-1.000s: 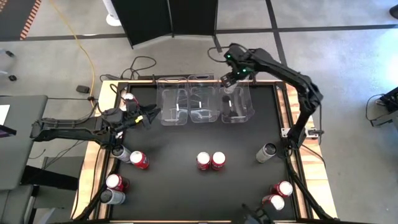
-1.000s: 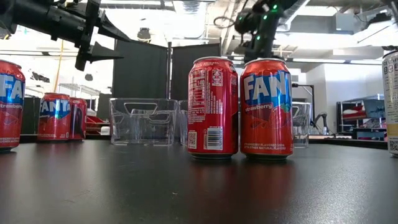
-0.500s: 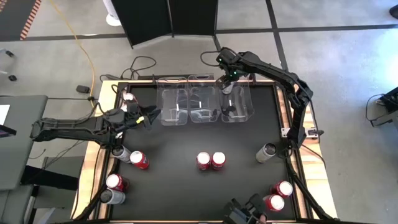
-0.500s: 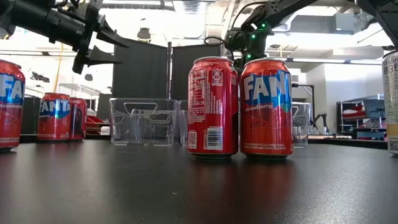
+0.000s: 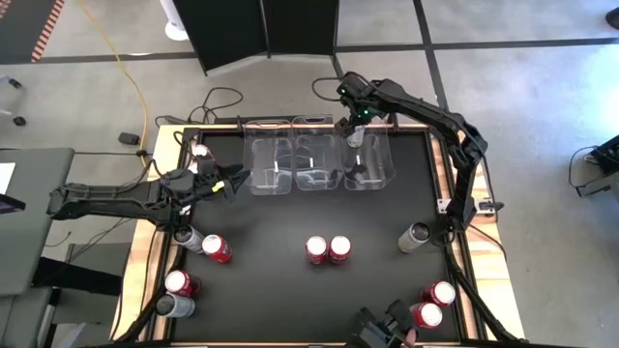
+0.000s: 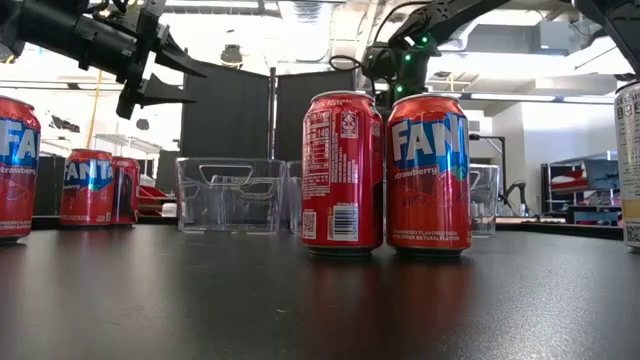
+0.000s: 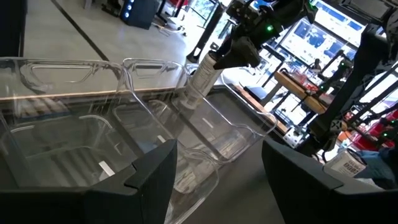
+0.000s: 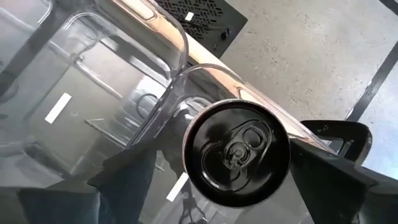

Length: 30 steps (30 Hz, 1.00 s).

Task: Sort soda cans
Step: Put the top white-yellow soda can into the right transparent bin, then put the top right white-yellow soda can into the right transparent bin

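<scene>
My right gripper is opening to let go of a silver-grey soda can in the right one of three clear bins at the table's far side. My left gripper is open and empty, in the air left of the left bin, pointing at the bins. Two red cans stand upright at the table's middle. More red and silver cans stand at the left edge, the near left corner and the near right corner. One silver can stands at the right. My right gripper is letting go of the silver can between its two fingers, one on each side near the top end. The fingers come slanting down from above and lie along the can. The can is below them, in the right bin, its bottom end lowest.
A red can stands at the far left corner, close behind my left arm. The three bins stand side by side along the far edge. The table's middle strip between the bins and the red pair is bare black surface.
My right gripper has gone down and a little toward the table's left with the silver can, into the right bin, and is now opening to let go of it. My left gripper has kept still.
</scene>
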{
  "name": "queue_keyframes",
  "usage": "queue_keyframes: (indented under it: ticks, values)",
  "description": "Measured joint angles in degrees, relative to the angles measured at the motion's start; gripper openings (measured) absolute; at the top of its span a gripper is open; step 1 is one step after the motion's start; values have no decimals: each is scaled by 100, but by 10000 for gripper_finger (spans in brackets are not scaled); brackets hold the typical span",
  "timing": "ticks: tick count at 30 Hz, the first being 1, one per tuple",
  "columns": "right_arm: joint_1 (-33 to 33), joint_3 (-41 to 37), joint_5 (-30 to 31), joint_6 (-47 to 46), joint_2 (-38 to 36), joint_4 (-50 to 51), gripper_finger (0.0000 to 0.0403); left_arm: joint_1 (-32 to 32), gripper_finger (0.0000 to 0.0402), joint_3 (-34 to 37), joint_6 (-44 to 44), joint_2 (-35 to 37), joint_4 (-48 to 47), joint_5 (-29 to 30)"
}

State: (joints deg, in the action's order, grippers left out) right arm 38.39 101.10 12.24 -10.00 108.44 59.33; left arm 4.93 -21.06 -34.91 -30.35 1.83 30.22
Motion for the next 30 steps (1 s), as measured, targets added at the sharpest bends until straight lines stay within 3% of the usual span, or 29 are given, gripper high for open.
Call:
queue_keyframes:
  ticks: [9,17,23,30]
  values:
    - [67,0,96,-3,-1413,-196,378,0,231,0,-229,0,0,2]
    - [43,-42,-185,-899,-2562,2656,379,0,231,0,-231,-2,0,37]
    - [-645,-454,-1316,-1646,-3159,3066,379,50,231,0,277,-2,15,396]
    - [-1828,-1391,-1361,-2763,-3778,3062,379,157,231,0,-29,-2,2,396]
